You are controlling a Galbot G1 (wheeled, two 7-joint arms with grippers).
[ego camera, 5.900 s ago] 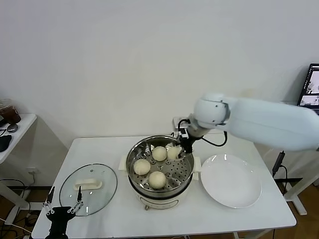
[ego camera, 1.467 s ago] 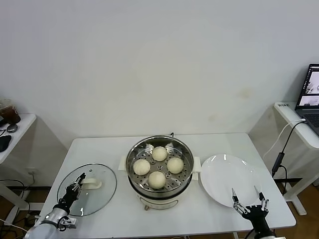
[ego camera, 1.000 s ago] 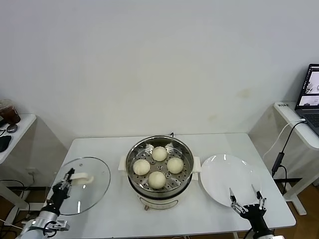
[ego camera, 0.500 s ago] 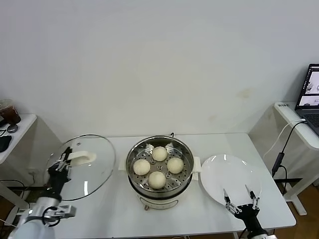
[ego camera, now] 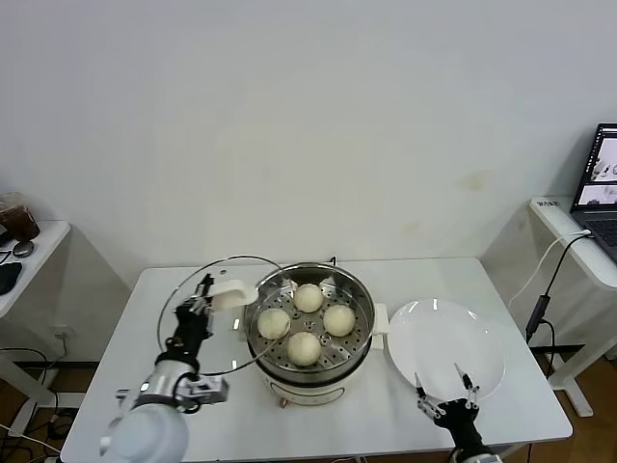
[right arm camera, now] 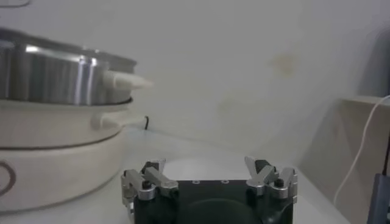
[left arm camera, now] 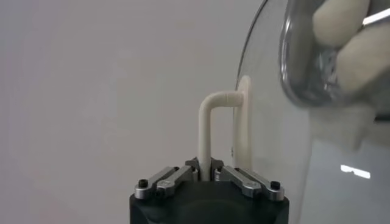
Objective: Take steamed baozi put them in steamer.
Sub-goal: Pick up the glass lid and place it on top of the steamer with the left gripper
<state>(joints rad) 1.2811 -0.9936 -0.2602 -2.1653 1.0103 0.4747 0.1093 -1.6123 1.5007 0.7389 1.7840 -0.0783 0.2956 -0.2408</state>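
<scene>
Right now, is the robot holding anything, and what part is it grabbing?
Yes. The left gripper has its fingers shut on the white handle of the glass lid, held tilted beside the steamer. The right gripper is open and empty.

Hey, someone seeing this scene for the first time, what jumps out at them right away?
The glass lid, gripped by its white handle in the left gripper and held tilted in the air beside the steamer. Next, four baozi sitting on the perforated tray inside the pot at the table's middle. An empty white plate lies on the steamer's right, with the open right gripper near its front edge.
</scene>
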